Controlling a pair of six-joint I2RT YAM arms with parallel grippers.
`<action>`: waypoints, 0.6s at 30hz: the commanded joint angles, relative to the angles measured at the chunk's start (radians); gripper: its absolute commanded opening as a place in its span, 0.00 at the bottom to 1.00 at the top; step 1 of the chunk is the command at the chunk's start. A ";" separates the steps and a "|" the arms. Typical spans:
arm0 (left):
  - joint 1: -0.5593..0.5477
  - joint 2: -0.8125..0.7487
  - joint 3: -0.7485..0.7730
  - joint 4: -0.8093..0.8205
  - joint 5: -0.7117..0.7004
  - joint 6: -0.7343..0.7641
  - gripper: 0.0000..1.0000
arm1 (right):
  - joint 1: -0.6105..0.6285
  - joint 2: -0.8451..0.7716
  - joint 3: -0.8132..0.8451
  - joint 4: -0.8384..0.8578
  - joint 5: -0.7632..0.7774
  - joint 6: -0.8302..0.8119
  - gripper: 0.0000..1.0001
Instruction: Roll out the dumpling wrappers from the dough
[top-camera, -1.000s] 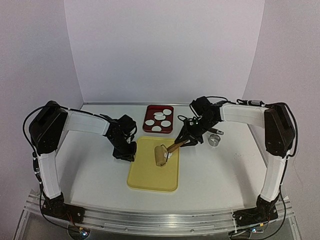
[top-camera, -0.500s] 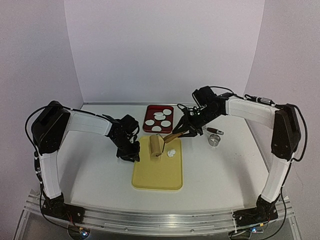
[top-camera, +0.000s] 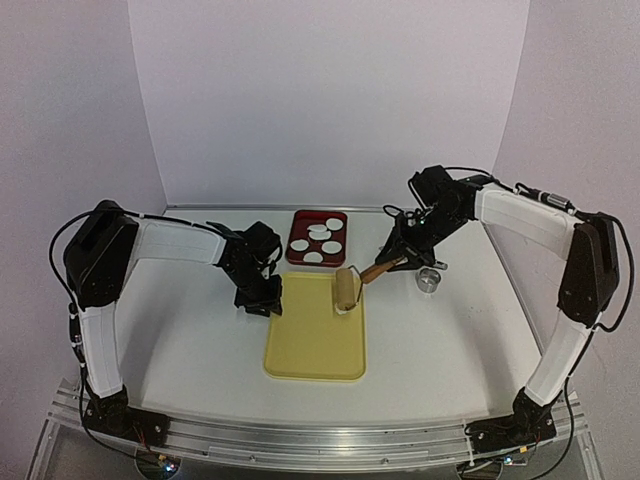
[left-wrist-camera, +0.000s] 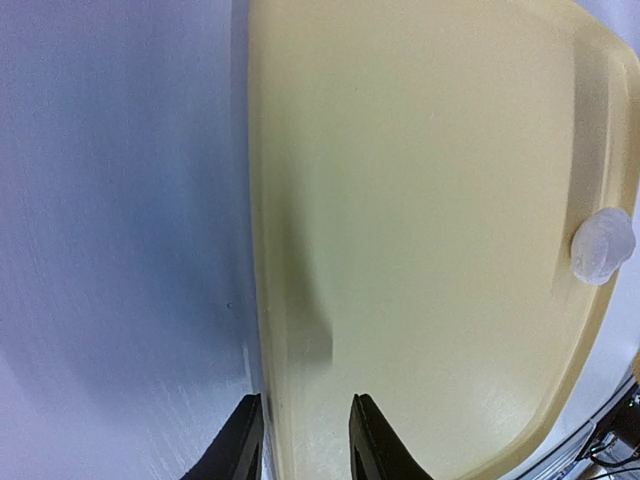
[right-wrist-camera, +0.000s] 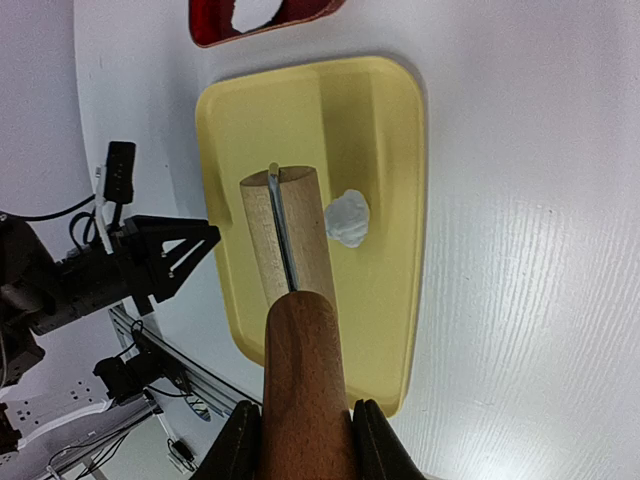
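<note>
Rolling step: roller (right-wrist-camera: 290, 235) sits just beside the dough (right-wrist-camera: 348, 218), not on it.
Right gripper (right-wrist-camera: 300, 445) clenches the roller's handle. The dough lump lies mid-frame on the board (right-wrist-camera: 230, 120), so the next move needs a square press over it. Left gripper (left-wrist-camera: 305, 445), earlier clamped, now straddles the board's rim, released; roller has shifted right.

No text, label, brand, number or sign can be read anywhere.

Left arm (top-camera: 175, 243): shoulder up at left, forearm reaching right toward centre. Left gripper (left-wrist-camera: 305, 425): low, pointing down, fingers parted by narrow gap. Right arm (top-camera: 520, 215): elbow high at right, forearm stretching left. Right gripper (right-wrist-camera: 307, 440): angled down, fingers clamped on rolling pin handle (right-wrist-camera: 305, 380).
</note>
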 joint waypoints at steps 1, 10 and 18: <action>0.006 0.029 0.045 -0.010 -0.033 0.034 0.25 | 0.000 0.015 0.000 -0.024 0.020 -0.027 0.00; 0.005 0.035 0.028 0.000 -0.040 0.041 0.18 | 0.000 0.082 0.062 -0.023 -0.006 -0.065 0.00; 0.005 0.048 0.026 -0.002 -0.065 0.051 0.10 | 0.000 0.117 0.062 -0.044 0.037 -0.059 0.00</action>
